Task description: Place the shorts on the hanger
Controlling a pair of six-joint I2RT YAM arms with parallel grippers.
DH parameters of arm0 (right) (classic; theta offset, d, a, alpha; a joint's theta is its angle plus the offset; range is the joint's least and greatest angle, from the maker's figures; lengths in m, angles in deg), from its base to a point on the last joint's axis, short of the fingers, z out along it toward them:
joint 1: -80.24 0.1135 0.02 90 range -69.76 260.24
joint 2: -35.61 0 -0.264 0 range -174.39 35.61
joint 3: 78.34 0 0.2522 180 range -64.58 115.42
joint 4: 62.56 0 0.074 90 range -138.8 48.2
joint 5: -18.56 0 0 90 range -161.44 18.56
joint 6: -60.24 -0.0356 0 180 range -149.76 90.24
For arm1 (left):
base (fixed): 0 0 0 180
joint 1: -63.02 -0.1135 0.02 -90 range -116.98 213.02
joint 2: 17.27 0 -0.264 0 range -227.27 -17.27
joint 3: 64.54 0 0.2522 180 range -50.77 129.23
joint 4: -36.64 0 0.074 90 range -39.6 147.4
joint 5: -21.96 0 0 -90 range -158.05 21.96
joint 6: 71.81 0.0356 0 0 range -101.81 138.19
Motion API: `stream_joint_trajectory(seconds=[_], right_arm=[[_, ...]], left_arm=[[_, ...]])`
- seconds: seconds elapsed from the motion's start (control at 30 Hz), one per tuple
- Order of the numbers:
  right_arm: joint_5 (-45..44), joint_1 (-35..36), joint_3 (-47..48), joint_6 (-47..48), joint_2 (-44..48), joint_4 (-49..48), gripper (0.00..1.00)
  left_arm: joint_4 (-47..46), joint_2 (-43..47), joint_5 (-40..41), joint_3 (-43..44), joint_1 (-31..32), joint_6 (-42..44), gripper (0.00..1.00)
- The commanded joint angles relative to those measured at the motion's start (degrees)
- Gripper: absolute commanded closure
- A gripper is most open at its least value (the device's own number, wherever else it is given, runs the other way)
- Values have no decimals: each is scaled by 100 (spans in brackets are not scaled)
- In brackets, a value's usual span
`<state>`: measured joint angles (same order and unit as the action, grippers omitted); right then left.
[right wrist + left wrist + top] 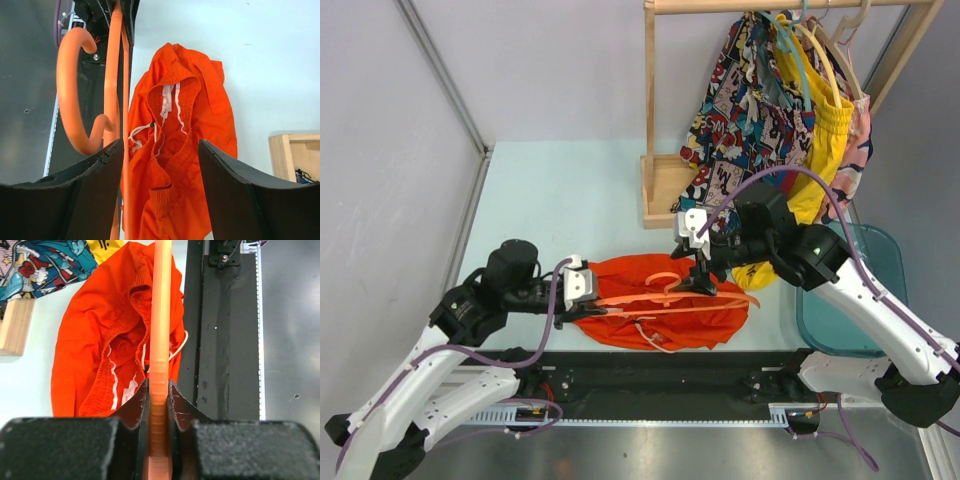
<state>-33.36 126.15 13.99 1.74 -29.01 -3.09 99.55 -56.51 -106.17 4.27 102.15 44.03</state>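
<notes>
Left gripper (159,390) clenched on one end of the hanger (161,315), which crosses over the shorts (95,340) — these lie crumpled near the table's (570,190) near edge. Right gripper (160,150) released, jaws apart beside the hook. Shorts not yet on the bar — threading remains.

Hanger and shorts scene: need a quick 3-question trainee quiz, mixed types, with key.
1. Fill in: the shorts lie crumpled on the ____.
2. True or false: the left gripper is shut on the hanger.
3. Pick one. The right gripper is: A) open, holding nothing; B) shut on the shorts; C) shut on the hanger's hook.

Key: 1. table. 2. True: both fingers press against the hanger's bar. 3. A: the jaws stand apart above the shorts, with the hook off to one side.
</notes>
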Motion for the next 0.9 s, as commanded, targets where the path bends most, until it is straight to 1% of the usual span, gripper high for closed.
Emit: stream_joint_trajectory(seconds=[0.0,0.1,0.17,0.27,0.33,0.43,0.53,0.57,0.6,0.73,0.83,0.87], right_arm=[[78,6,27,180,177,166,33],[-73,-100,27,5,519,218,27],[-56,-100,27,-92,608,429,22],[-187,-47,19,-48,670,789,18],[-240,-38,-25,-13,661,834,17],[-328,-30,-122,-22,530,642,17],[-433,-3,-183,66,232,579,23],[-434,6,-192,101,91,579,29],[-416,14,-210,127,55,527,32],[-486,181,-324,171,20,386,39],[-557,234,-377,154,46,368,56],[-591,234,-377,128,63,351,72]], left_arm=[[-380,-39,-371,-73,-134,-62,100],[-371,-57,-379,-213,-222,8,100],[-406,-57,-388,-310,-248,61,100],[-485,-136,-414,-337,-284,52,100],[-529,-233,-546,-275,-292,61,100],[-555,-355,-643,-161,-292,52,100],[-564,-365,-661,-100,-292,-18,100],[-573,-373,-669,-82,-292,-27,100],[-573,-356,-678,-73,-292,-53,100],[-669,-338,-634,-20,-301,-246,100],[-757,-347,-669,-47,-319,-299,100],[-766,-364,-669,-55,-319,-317,100]])
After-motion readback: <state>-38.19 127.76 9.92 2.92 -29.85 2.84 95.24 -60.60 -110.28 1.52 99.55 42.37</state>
